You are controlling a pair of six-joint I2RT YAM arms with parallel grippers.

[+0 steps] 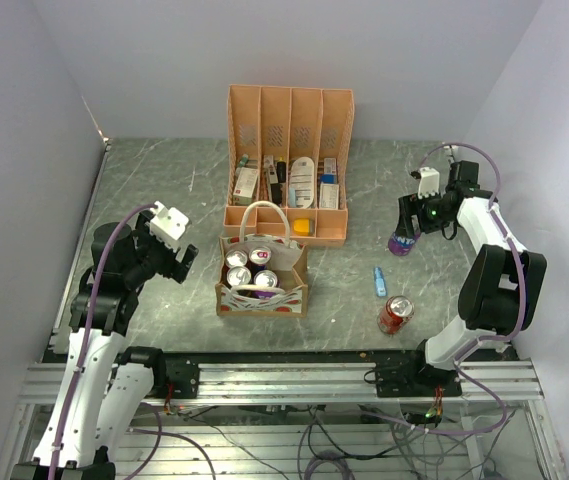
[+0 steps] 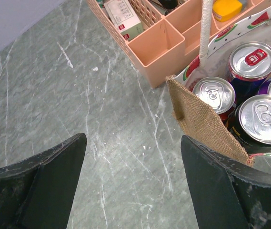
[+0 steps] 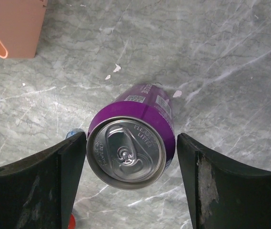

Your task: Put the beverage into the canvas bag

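The right gripper (image 3: 131, 143) has its jaws drawn in on the purple aluminium drink can (image 3: 128, 143), one finger against each flank. The can still rests on the grey marbled table (image 3: 221, 57). The can stands roughly upright, its long axis running along the fingers and its pull-tab end towards the wrist camera.

It is well apart from the tan canvas bag with white loop handles (image 1: 262, 298), out to the bag's right and a little farther from the arm bases. The coming move therefore looks like a lift and a carry leftwards to the bag's open mouth, then a straight lowering, base first. Four silver-topped cans (image 2: 264, 117) stand in the bag, so any free room seems to be along its right side.

The left gripper (image 2: 133, 138) hovers just beside the bag's left wall, jaws wide apart and empty. A red can (image 1: 396, 314) stands upright to the bag's right.
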